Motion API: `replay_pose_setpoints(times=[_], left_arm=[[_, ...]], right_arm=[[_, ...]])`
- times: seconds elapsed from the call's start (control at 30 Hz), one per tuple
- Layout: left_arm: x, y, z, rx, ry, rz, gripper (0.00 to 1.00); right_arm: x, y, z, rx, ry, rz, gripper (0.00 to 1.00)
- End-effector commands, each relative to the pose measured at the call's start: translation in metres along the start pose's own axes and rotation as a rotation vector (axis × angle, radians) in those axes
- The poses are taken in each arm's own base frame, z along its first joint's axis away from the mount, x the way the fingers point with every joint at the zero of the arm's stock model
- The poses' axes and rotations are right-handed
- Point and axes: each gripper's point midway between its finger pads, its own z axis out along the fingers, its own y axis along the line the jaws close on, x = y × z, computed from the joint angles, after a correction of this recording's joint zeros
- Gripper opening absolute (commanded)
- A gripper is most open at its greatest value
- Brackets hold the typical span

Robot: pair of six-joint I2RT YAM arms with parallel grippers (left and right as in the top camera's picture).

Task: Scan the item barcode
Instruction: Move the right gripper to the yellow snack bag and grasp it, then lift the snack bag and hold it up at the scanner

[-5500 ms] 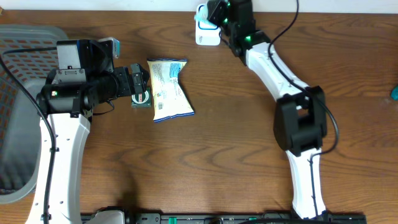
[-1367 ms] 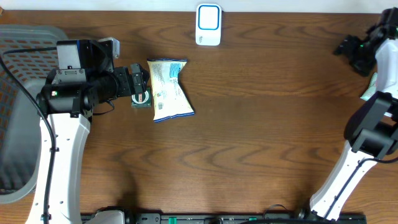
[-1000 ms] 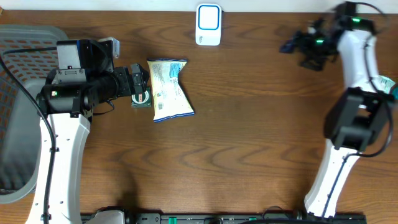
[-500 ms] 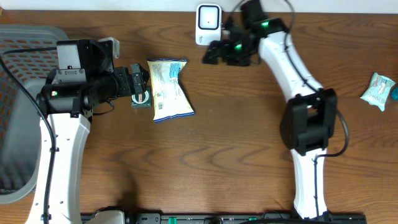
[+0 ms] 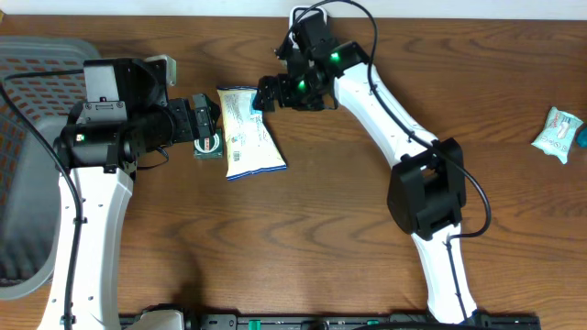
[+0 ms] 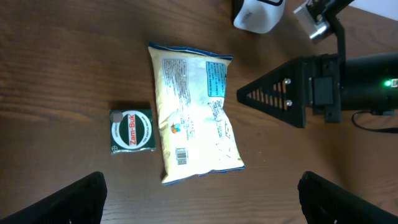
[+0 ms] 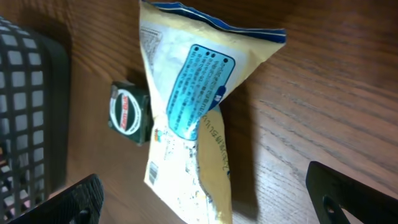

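Wooden table [image 5: 321, 229]: snack bag [image 6: 194, 112], green tin [image 6: 131, 130] beside it, white scanner [image 6: 255, 15], small packet [image 5: 557, 134], grey basket [image 5: 27, 92].

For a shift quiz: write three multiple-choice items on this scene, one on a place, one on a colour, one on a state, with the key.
1. Where does the green tin lie relative to the snack bag?
A. on top of it
B. beside it
C. under it
2. What colour is the bag's label panel?
A. red
B. blue
C. black
3. How is the right gripper?
A. shut on the bag
B. shut on the tin
C. open, empty
Key: 1 B: the tin lies by the bag's edge. 2 B: the panel shows blue. 3 C: its fingers stand apart around nothing.
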Motion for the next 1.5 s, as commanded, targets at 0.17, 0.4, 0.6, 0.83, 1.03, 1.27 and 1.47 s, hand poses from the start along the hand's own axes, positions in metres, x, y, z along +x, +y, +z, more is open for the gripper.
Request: replay_pose_setpoints(times=[0.17,0.4,0.6,0.83,1.03,1.27,1.47], left_arm=[[-0.001,0.001,0.001,-0.007,-0.001,0.014,0.98],[-0.001,0.001,0.001,-0.007,-0.001,0.014,0.98],[-0.001,0.001,0.001,-0.007,0.000,0.014,0.98],[-0.001,0.001,0.001,-0.007,0.000,0.014,0.98],[-0.001,0.001,0.001,-0.007,0.000,0.014,0.97],[-0.001,0.001,0.001,-0.007,0.000,0.014,0.98],[-0.001,0.001,0.001,-0.007,0.000,0.014,0.98]], right_arm=[[0.037,0.000,0.072,-0.120,0.162,0.041,0.98],[0.063,-0.001,0.109,-0.188,0.257,0.066,0.77],[0.063,-0.008,0.115,-0.166,0.251,0.064,0.32],[0.056,-0.014,0.106,-0.184,0.246,0.090,0.01],[0.041,-0.019,0.070,-0.220,0.222,0.098,0.01],[0.024,-0.011,0.014,-0.223,0.162,0.053,0.01],[0.011,0.013,-0.037,-0.230,0.081,-0.011,0.01]])
